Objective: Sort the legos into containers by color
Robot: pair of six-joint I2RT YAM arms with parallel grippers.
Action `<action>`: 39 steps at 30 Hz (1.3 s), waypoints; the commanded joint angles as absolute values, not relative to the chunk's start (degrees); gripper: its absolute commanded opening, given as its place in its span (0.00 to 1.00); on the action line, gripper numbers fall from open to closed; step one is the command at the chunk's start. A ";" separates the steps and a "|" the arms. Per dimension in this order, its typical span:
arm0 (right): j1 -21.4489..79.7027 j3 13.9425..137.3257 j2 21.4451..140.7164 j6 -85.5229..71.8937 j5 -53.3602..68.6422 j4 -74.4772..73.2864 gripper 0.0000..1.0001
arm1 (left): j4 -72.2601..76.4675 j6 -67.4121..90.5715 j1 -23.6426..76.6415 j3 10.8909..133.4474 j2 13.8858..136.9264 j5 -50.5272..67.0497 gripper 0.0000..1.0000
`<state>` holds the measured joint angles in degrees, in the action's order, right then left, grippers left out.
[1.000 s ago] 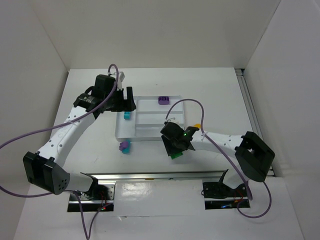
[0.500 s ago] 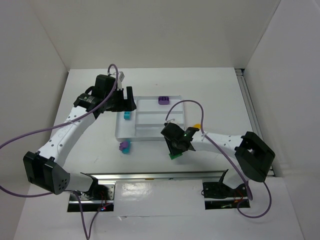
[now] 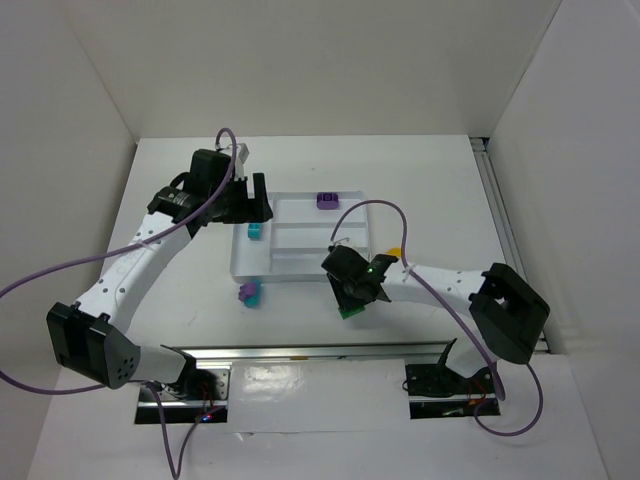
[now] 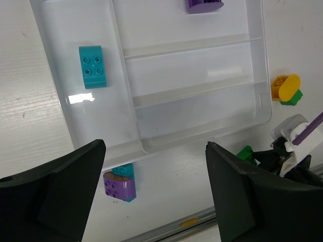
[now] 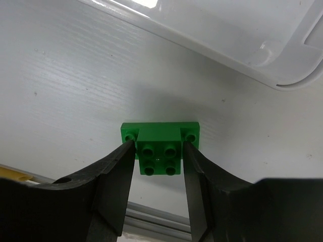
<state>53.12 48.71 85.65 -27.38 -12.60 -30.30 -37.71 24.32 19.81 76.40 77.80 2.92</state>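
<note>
The white tray (image 3: 300,271) lies mid-table; it also shows in the left wrist view (image 4: 192,135) and the right wrist view (image 5: 227,45). A teal lego (image 4: 93,66) lies in its long section and a purple lego (image 4: 204,5) at the far end. My right gripper (image 5: 158,144) is down at the table just in front of the tray, part open around a green lego (image 5: 160,148), its fingers at both sides. My left gripper (image 4: 154,151) is open and empty, held above the tray's left part. A purple-on-teal stack (image 4: 120,184) lies in front of the tray.
An orange-yellow piece (image 4: 285,86) on a small green one (image 4: 292,97) lies right of the tray. A metal rail (image 3: 330,350) runs along the near table edge. White walls enclose the table at left, back and right.
My right gripper has shifted very slightly left at the green lego. The left arm has not moved.
</note>
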 commanded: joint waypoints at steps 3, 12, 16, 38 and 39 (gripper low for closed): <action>53.61 47.90 86.13 -27.42 -12.48 -28.56 0.50 | -37.09 24.96 20.13 77.26 77.96 3.60 0.93; 54.23 47.90 87.28 -27.95 -13.10 -29.09 0.51 | -37.09 24.43 20.13 77.26 77.96 3.60 0.93; 54.23 48.42 87.28 -27.95 -13.71 -29.09 0.43 | -37.09 24.43 20.13 77.26 77.96 3.60 0.93; 40.80 73.04 73.21 -24.17 8.94 -37.62 0.23 | -7.22 18.11 22.32 59.60 64.60 32.61 0.90; 39.56 73.04 72.60 -23.47 11.92 -37.10 0.23 | -6.08 18.11 22.32 59.07 63.82 32.61 0.90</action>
